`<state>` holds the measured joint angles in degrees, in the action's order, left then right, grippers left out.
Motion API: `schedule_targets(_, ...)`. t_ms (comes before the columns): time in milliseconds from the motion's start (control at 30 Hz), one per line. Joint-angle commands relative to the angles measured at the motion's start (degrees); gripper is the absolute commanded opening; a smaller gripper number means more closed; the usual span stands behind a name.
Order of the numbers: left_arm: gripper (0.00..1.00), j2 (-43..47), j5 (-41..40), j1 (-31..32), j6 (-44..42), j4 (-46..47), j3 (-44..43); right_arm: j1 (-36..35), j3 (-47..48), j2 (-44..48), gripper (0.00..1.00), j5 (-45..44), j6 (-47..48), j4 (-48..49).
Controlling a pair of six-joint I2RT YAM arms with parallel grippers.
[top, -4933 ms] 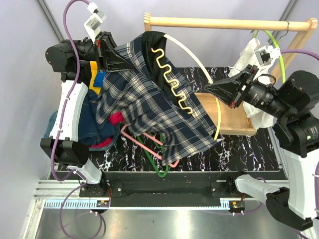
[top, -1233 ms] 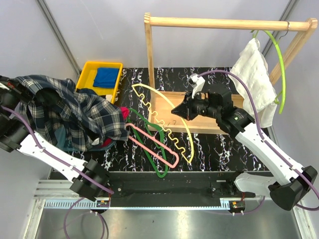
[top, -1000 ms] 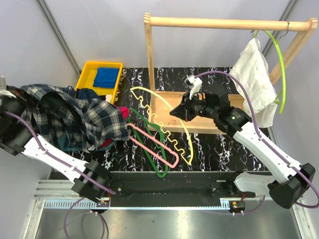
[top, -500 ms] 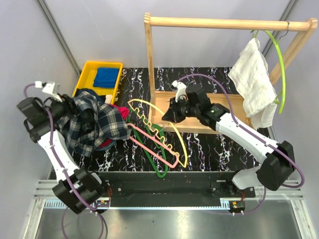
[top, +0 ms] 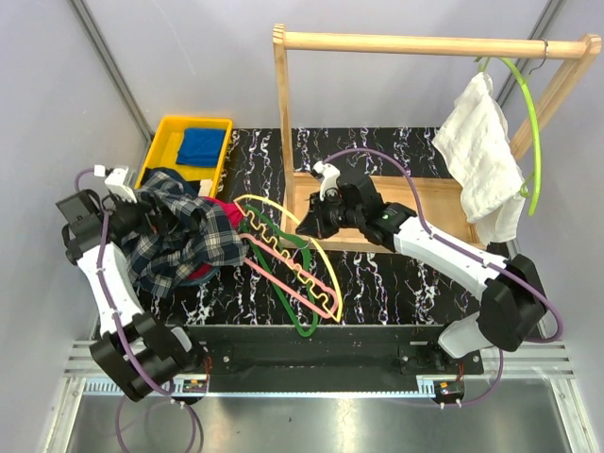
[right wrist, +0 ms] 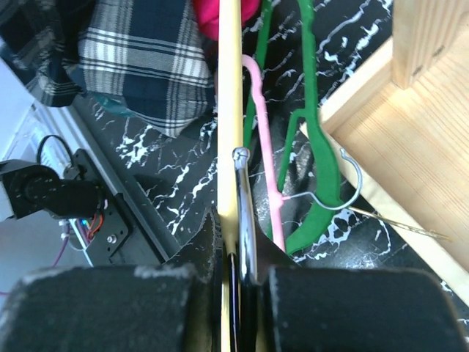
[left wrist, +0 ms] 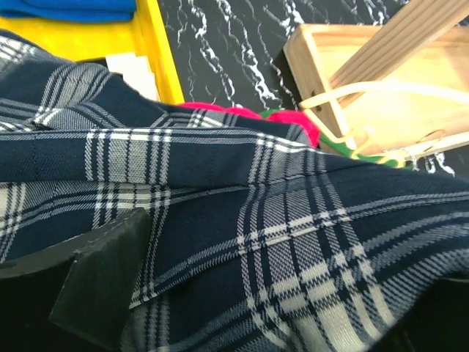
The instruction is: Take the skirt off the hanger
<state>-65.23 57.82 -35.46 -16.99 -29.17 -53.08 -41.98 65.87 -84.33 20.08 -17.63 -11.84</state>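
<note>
The plaid skirt (top: 184, 241) lies crumpled in a heap at the table's left, off the hanger. It fills the left wrist view (left wrist: 293, 220). My left gripper (top: 142, 215) hovers at the heap's left top, open (left wrist: 271, 301), its fingers (left wrist: 102, 286) spread wide over the cloth. The pale yellow hanger (top: 283, 255) slants low over the table's middle, bare. My right gripper (top: 310, 223) is shut on its top end. In the right wrist view, the yellow strip (right wrist: 229, 88) and the metal hook run out from between the closed fingers (right wrist: 238, 257).
A green hanger (top: 293, 302) and a pink hanger (top: 283, 283) lie under the yellow one. Red cloth (top: 225, 212) pokes out of the heap. A yellow bin (top: 160, 142) with blue cloth stands back left. The wooden rack (top: 415, 42) carries a white garment (top: 481, 142) on a green hanger (top: 530, 113).
My left gripper has opened and let go of the skirt, which settled onto the heap as the arm swung in. My right gripper carried the hanger left and lower.
</note>
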Motion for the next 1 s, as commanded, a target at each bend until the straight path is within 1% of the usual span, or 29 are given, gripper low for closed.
schedule_targets(0,0.99,5.73,2.02,-0.13,0.38,-6.32,-11.93,-0.39,-1.26,-0.04,0.04,-3.37,-1.09,5.07)
schedule_targets(33,0.99,5.56,2.99,-0.13,1.77,-7.21,-14.40,-0.47,-1.44,-0.13,0.09,-3.64,-1.18,5.33)
schedule_targets(67,0.99,5.12,4.74,-0.22,2.75,-7.91,-18.94,-0.47,-1.70,-0.39,0.22,-3.99,-1.27,5.68)
schedule_targets(100,0.99,4.51,5.71,-0.31,3.97,-8.01,-20.99,-0.47,-1.97,-0.57,0.29,-4.69,-1.44,5.77)
schedule_targets(133,0.99,3.80,7.98,-0.31,6.68,-7.92,-23.01,-0.47,-1.97,-0.65,0.39,-4.96,-1.62,5.95)
schedule_targets(167,0.99,3.01,9.57,-0.31,8.45,-7.66,-27.04,-0.47,-1.97,-0.83,0.45,-5.65,-1.88,6.03)
schedule_targets(200,0.99,1.09,11.24,-0.22,10.47,-6.88,-29.16,-0.39,-1.88,-0.92,0.61,-5.92,-1.88,6.03)
schedule_targets(233,0.99,0.20,14.30,-0.22,14.84,-6.08,-31.10,-0.47,-1.79,-0.74,0.67,-6.36,-1.97,6.03)
schedule_targets(267,0.99,-0.33,15.47,-0.05,17.32,-4.60,-34.08,-0.47,-1.62,-0.57,0.73,-7.15,-1.88,5.95)
schedule_targets(300,0.99,-0.94,16.35,0.13,21.43,0.12,-35.06,-0.39,-1.27,0.04,0.77,-7.59,-1.54,5.69)
schedule_targets(333,0.99,-0.95,16.79,0.91,27.04,2.77,-35.86,-0.47,-0.74,0.57,0.80,-8.29,-1.18,5.25)
schedule_targets(367,0.99,-0.60,17.23,1.36,30.15,6.02,-36.30,-0.47,-0.22,1.10,0.82,-10.39,0.04,3.50)
schedule_targets(400,0.99,-0.16,17.67,1.62,33.83,15.01,-35.96,-0.47,1.79,2.76,0.83,-11.71,1.09,2.27)
schedule_targets(433,0.99,0.71,18.11,2.50,42.48,20.41,-35.43,-0.39,2.94,3.90,0.85,-13.64,2.50,-0.88)
schedule_targets(467,0.99,0.98,18.38,2.94,46.92,25.86,-34.47,-0.47,4.17,6.70,0.86,-18.88,5.12,-2.39)
schedule_targets(500,0.99,1.07,18.55,3.55,50.62,34.27,-34.46,-0.47,6.45,8.21,0.87,-21.98,6.97,-3.71)
schedule_targets(533,0.99,0.81,18.73,5.30,55.27,36.79,-34.63,-0.47,7.60,10.05,0.89,-25.40,8.30,-5.98)
schedule_targets(567,0.99,0.63,18.64,6.10,56.53,38.47,-35.59,-0.47,8.74,13.55,0.91,-32.14,11.01,-6.79)
schedule_targets(600,0.99,0.46,18.47,7.15,57.33,40.14,-36.12,-0.39,11.45,15.32,0.92,-35.34,12.69,-7.67)
schedule_targets(667,0.99,-0.50,17.59,9.70,58.48,40.77,-37.79,-0.47,14.54,19.27,0.99,-43.40,16.28,-10.30)
schedule_targets(700,0.99,-0.95,17.15,10.41,58.83,40.94,-38.15,-0.47,17.60,20.34,1.00,-45.46,17.35,-11.36)
schedule_targets(733,0.99,-1.30,16.63,11.55,59.70,41.12,-38.50,-0.47,19.02,21.31,1.00,-47.13,17.28,-13.63)
schedule_targets(767,0.99,-2.35,16.45,12.08,60.49,41.56,-39.02,-0.47,20.34,23.06,1.00,-50.19,19.89,-14.61)
schedule_targets(833,0.99,-3.14,16.27,13.39,63.56,44.98,-39.03,-0.47,23.33,25.09,0.99,-53.11,21.40,-17.06)
schedule_targets(867,0.99,-3.32,16.10,13.92,64.27,46.47,-39.03,-0.47,24.21,26.75,0.98,-57.65,21.84,-17.60)
schedule_targets(967,0.99,-3.76,16.36,16.56,65.16,47.62,-38.85,-0.47,24.93,30.79,0.96,-65.04,25.79,-17.17)
